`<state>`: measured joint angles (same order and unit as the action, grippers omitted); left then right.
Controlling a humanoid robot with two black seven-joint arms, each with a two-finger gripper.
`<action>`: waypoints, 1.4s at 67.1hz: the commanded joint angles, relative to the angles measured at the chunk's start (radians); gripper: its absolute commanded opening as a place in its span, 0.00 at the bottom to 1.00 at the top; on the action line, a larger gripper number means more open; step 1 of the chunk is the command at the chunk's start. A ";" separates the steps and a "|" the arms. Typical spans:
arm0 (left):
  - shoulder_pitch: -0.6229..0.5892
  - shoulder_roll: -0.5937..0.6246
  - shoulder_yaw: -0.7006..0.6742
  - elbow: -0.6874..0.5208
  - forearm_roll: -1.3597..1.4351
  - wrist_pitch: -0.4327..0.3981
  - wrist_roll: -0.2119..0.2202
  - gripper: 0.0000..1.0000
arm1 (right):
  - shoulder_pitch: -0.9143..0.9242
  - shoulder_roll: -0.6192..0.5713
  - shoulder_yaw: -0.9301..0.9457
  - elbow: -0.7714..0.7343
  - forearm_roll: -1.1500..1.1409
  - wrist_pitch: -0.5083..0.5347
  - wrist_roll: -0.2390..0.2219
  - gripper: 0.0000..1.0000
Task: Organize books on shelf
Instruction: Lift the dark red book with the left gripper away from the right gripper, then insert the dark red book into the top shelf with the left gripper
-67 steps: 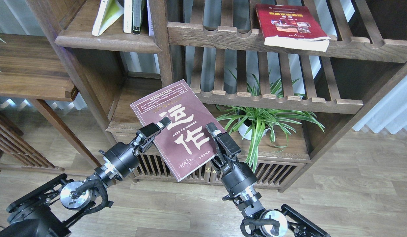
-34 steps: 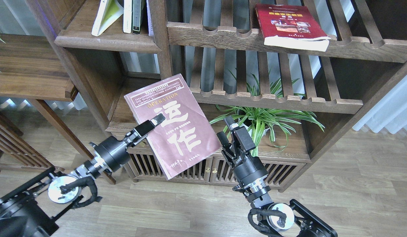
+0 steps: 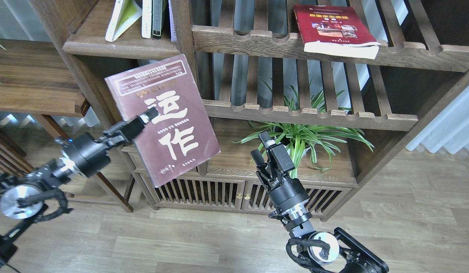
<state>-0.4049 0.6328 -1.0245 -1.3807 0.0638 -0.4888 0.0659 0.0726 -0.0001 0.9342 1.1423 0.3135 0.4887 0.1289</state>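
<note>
My left gripper [image 3: 145, 118] is shut on the left edge of the dark maroon book [image 3: 162, 117] with big white characters and holds it in the air, cover toward me, below the solid dark-brown shelf [image 3: 117, 47]. On that shelf a yellow-green book [image 3: 122, 17] leans beside thin upright books [image 3: 153, 19]. The red book [image 3: 333, 28] lies flat on the upper slatted rack [image 3: 257, 41]. My right gripper [image 3: 265, 146] is open and empty in front of the plant.
A potted spider plant [image 3: 299, 136] stands on the low cabinet top [image 3: 333, 170] under the lower slatted rack [image 3: 314, 113]. A lighter wooden table [image 3: 33, 83] stands at the left. The bookcase's upright post [image 3: 183, 41] is just right of the held book's top corner.
My left gripper carried the maroon book up and to the left, toward the solid shelf. My right gripper let go of the book's right edge, opened and drew back to the right.
</note>
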 commanded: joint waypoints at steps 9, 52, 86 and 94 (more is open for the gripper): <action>-0.008 0.013 -0.152 0.000 0.001 0.000 -0.002 0.09 | 0.007 0.000 0.001 -0.032 -0.001 0.000 0.002 0.98; -0.179 0.013 -0.287 0.000 -0.006 0.000 0.000 0.09 | 0.010 0.000 0.003 -0.044 -0.005 0.000 0.000 0.98; -0.201 0.050 -0.393 0.026 0.031 0.000 0.130 0.09 | 0.038 0.000 0.001 -0.072 -0.021 0.000 0.002 0.98; -0.206 0.047 -0.420 0.046 0.067 0.000 0.130 0.07 | 0.038 0.000 0.001 -0.075 -0.021 0.000 0.002 0.98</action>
<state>-0.6053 0.6824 -1.4200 -1.3515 0.0985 -0.4888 0.1921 0.1101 0.0000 0.9358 1.0708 0.2932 0.4887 0.1302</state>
